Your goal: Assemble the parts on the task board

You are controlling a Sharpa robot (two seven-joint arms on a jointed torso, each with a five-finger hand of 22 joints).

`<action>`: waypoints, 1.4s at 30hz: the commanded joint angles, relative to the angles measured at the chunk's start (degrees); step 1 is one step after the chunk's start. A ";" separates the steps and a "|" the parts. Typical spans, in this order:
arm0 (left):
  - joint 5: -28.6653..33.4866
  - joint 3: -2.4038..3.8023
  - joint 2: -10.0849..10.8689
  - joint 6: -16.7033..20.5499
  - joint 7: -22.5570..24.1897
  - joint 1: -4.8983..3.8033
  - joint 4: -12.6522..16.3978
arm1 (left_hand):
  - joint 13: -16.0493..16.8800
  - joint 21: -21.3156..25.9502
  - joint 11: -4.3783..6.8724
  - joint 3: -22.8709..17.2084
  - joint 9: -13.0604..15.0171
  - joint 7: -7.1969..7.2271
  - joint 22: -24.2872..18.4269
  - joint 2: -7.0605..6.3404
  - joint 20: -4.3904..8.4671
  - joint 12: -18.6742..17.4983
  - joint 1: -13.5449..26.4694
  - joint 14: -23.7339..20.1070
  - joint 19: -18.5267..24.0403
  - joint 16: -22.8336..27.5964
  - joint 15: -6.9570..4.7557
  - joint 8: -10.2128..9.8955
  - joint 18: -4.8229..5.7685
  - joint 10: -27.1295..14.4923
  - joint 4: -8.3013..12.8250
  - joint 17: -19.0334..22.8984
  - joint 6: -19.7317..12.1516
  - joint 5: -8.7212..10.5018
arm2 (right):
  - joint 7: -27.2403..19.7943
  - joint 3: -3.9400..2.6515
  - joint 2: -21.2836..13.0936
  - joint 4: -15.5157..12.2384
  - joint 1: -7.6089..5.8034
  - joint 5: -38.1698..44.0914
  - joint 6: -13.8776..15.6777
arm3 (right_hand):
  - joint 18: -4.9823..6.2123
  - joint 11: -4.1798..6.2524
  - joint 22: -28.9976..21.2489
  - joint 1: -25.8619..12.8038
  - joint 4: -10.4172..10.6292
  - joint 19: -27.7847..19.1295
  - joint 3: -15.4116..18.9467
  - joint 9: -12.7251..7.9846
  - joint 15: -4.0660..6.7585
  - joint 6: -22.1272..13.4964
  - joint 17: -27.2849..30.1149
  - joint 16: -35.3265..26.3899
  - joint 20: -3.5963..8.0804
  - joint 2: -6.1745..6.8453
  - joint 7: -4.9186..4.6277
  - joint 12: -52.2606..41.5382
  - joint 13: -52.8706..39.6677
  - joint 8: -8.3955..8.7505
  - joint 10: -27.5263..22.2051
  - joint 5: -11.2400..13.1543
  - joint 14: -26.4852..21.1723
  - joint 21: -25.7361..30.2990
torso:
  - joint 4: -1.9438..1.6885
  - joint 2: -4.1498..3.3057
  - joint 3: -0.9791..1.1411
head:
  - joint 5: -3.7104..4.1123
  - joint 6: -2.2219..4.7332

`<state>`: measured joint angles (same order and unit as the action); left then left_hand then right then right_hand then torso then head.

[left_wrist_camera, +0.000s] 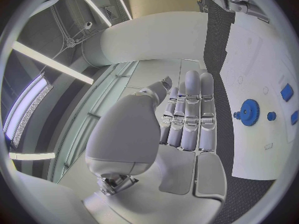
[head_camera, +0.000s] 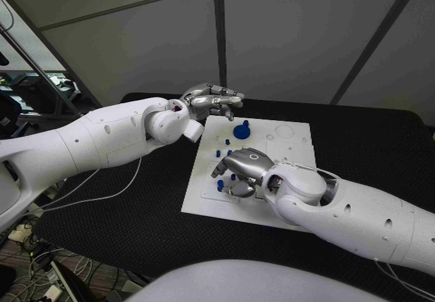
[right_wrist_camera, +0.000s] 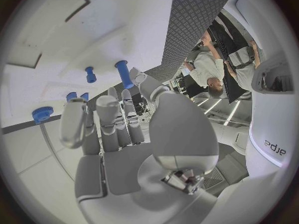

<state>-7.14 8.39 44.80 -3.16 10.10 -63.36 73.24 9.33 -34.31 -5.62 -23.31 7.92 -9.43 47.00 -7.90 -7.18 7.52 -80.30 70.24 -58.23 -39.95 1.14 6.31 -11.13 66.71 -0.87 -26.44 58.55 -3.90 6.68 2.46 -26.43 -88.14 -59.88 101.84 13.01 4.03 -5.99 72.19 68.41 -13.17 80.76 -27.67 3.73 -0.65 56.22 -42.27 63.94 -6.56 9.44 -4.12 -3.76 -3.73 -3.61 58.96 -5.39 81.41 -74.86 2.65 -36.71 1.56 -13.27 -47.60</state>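
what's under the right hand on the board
The right hand hovers over the task board's near left part. Small blue parts show beside its fingers; whatever lies directly beneath the palm is covered.

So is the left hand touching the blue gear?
Apart. In the left wrist view the left hand holds nothing, and bare table and board lie between its fingers and the blue gear.

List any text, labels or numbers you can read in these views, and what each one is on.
"arpa": dark letters on the robot's white arm casing in the right wrist view, cut off at the casing's edge, so likely part of a longer word.
Task board: faint outlines but no readable print.
Blue gear and other blue parts: no markings.
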 commanded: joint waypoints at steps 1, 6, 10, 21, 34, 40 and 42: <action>0.02 -0.07 0.04 -0.87 -0.10 -0.12 -0.01 | 0.08 0.27 -0.04 0.11 0.07 0.03 -0.08 0.28 0.00 -0.35 0.21 -0.55 0.39 0.28 0.01 -0.34 0.76 -0.51 0.18 0.06 -0.25 0.39 | -1.68 -0.04 -1.10 -1.07 -0.08 -1.29 6.94 | 1.01 -0.21 -1.90 0.88 0.48 -0.86 2.08 0.00 -0.11 -0.87 2.19 -1.43 -0.14 0.51 0.06 -0.56 0.03 -0.02 -1.55 0.21 -0.66 1.79 | 0.03 0.04 0.07 | 0.07 0.16; 0.02 -0.31 0.37 -0.85 -0.14 -0.11 0.04 | 0.08 0.27 -0.04 0.11 0.07 0.03 -0.08 0.28 0.00 -0.35 0.21 -0.55 0.39 0.28 0.01 -0.34 0.76 -0.52 0.18 0.06 -0.25 0.39 | -1.38 -0.11 -5.57 -4.85 -0.16 -3.08 8.20 | 1.44 -0.30 -4.28 3.08 3.13 -1.51 8.61 0.03 -0.14 -1.89 5.85 -3.82 -0.24 1.16 0.66 -2.06 -0.03 -0.06 -2.93 -0.83 -1.13 4.12 | 0.15 0.16 -0.05 | 0.54 0.61; 0.02 -0.43 0.70 -0.79 -0.13 -0.11 0.15 | 0.09 0.31 -0.05 0.13 0.07 0.03 -0.10 0.27 -0.01 -0.38 0.22 -0.59 0.41 0.32 0.03 -0.36 0.76 -0.58 0.18 0.08 -0.28 0.40 | -0.40 -1.37 -10.93 -8.87 -0.48 -6.75 8.78 | 1.41 -0.03 -4.29 3.96 4.50 -1.24 10.73 0.12 -0.01 -1.26 6.22 -3.99 -0.14 1.00 0.14 -3.27 -0.14 -0.26 -2.31 -1.03 -0.96 4.18 | 0.16 0.16 -0.04 | 1.20 1.13; 0.02 -0.89 1.88 0.14 0.80 -0.09 1.19 | 0.11 0.36 -0.06 0.14 0.09 0.04 -0.12 0.28 -0.02 -0.38 0.24 -0.61 0.42 0.35 0.04 -0.36 0.77 -0.60 0.17 0.09 -0.26 0.41 | 10.97 -4.64 -27.13 -15.89 -0.76 -28.62 10.60 | -2.41 6.92 11.58 -5.20 10.72 6.64 13.36 2.81 5.39 9.18 -14.78 9.90 4.80 0.08 0.44 -23.92 -14.13 -3.82 26.93 -0.09 4.42 -9.97 | 0.89 0.56 -0.36 | 7.52 3.33; 0.02 -1.12 2.13 0.31 1.35 -0.05 1.92 | 0.15 0.41 -0.04 0.15 0.12 0.06 -0.15 0.35 -0.04 -0.34 0.27 -0.61 0.42 0.38 0.04 -0.33 0.76 -0.53 0.14 0.09 -0.19 0.40 | 25.03 -4.78 -31.18 -18.30 1.01 -20.05 7.95 | -3.94 7.87 17.49 -3.02 23.76 9.08 20.64 16.34 6.36 8.98 -29.60 18.47 5.88 1.50 1.58 -66.10 -63.17 -5.41 24.37 -0.58 5.37 -14.87 | 1.32 0.75 -0.60 | 10.96 3.33; 0.02 -1.17 2.16 0.22 1.31 -0.05 1.93 | 0.15 0.41 -0.04 0.15 0.12 0.06 -0.15 0.35 -0.04 -0.34 0.27 -0.61 0.42 0.38 0.04 -0.33 0.76 -0.53 0.14 0.09 -0.19 0.40 | 27.58 -4.75 -30.01 -17.86 2.95 -17.51 6.85 | -3.96 7.75 17.58 -2.89 26.02 9.13 21.98 18.62 6.25 8.23 -30.14 18.69 5.80 1.90 1.51 -66.38 -64.13 -5.22 24.09 -1.02 5.42 -14.95 | 1.12 0.68 -0.51 | 10.98 3.00; 0.02 -1.19 2.26 0.24 1.29 -0.05 1.95 | 0.15 0.41 -0.04 0.15 0.12 0.06 -0.15 0.35 -0.04 -0.34 0.27 -0.61 0.42 0.38 0.04 -0.33 0.76 -0.53 0.14 0.09 -0.19 0.40 | 28.25 -4.74 -29.59 -17.64 3.63 -16.70 6.38 | -4.00 7.75 17.70 -2.74 26.69 9.19 22.42 19.31 6.24 8.17 -30.35 18.78 5.78 1.97 1.53 -66.53 -64.48 -5.22 24.08 -1.18 5.45 -15.05 | 1.24 0.64 -0.51 | 10.75 2.86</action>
<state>-7.15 7.16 46.99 -2.90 10.49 -63.32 75.06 9.44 -34.09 -5.76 -23.31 7.95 -9.42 46.91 -7.90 -7.18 7.53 -80.30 70.04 -58.23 -39.92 1.34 6.31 -11.13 66.57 -0.87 -26.40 58.56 -3.68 31.64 -2.25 -56.12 -105.84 -56.41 81.91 20.87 0.82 1.64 74.94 65.27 13.18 83.95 -5.29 22.83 5.64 64.74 -72.56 82.47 -0.90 11.10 -2.55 -70.06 -68.11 -8.93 83.40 -6.30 84.03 -89.59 3.85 -36.00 1.01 -2.27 -44.60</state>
